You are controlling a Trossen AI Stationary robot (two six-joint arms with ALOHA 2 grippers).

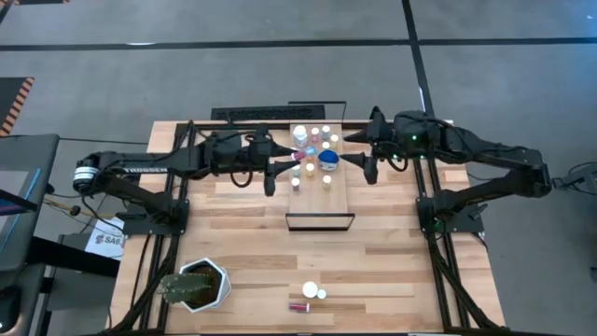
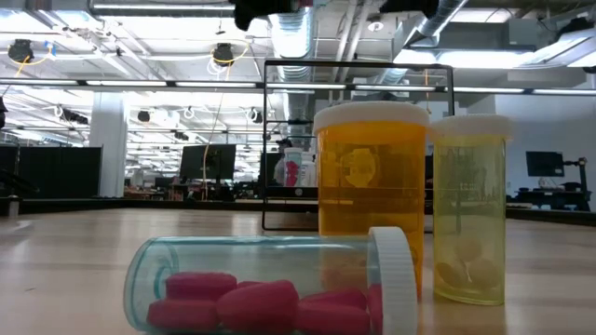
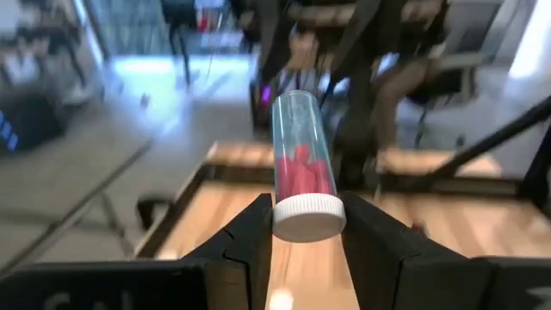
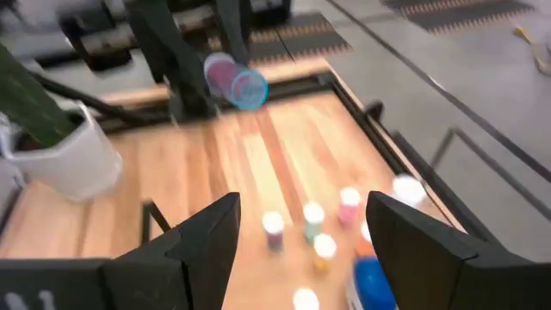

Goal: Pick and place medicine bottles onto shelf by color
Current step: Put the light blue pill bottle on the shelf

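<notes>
I have both arms over the far end of the shelf [image 1: 340, 201], one from each side.

Left gripper [image 3: 307, 226]: clamped on the white cap of a clear vial of red pills [image 3: 300, 168], which points away from the fingers. From above, that vial [image 1: 300, 156] hangs at the shelf's left edge, over the cluster. I judge this is a carry in progress, vial not yet set down.

Right gripper [image 4: 303, 226]: fingers spread wide, nothing between them. It hovers above the standing bottles; its wrist camera looks down on several white-capped vials [image 4: 312, 217] and a wider blue bottle [image 4: 372, 282]. From overhead the blue bottle [image 1: 327, 159] sits near the shelf's right edge.

Done so far, as I read it: roughly a dozen bottles stand upright on the far half of the shelf. The near half, toward the dark frame [image 1: 319, 222], is bare. Whether the colours are properly grouped I cannot tell.

Left to do: three bottles wait at the near table edge, an amber bottle [image 2: 370, 177], a yellow vial [image 2: 469, 209] and a clear vial of pink pills [image 2: 270, 284] on its side. White plant pot [image 1: 201, 285] stays out of it.
</notes>
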